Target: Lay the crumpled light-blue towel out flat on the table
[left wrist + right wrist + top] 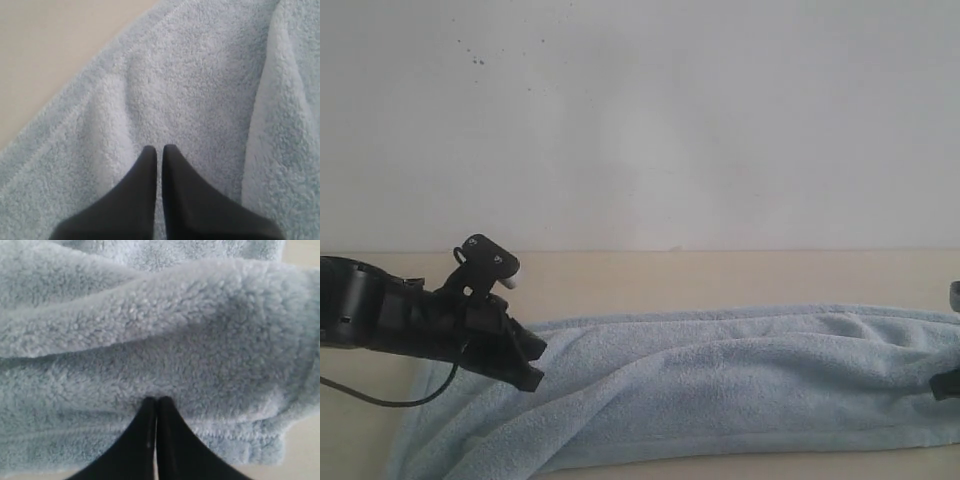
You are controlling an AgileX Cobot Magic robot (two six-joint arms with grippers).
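The light-blue towel (720, 385) lies as a long, folded strip across the pale-beige table (720, 275), with thick creases running along its length. My left gripper (532, 368) hovers over the towel's left part. In the left wrist view this gripper (160, 148) is shut, with only a hairline gap and nothing between the fingers. Flat towel (200, 90) lies below it. My right gripper (945, 385) is at the towel's right end. In the right wrist view its tips (157, 400) are shut and pressed into the towel (150, 325) under a thick fold, holding nothing.
A white speckled wall (640, 120) rises behind the table. Bare table (45, 45) shows beside the towel's hem in the left wrist view. A black cable (380, 398) hangs from the left arm over the table.
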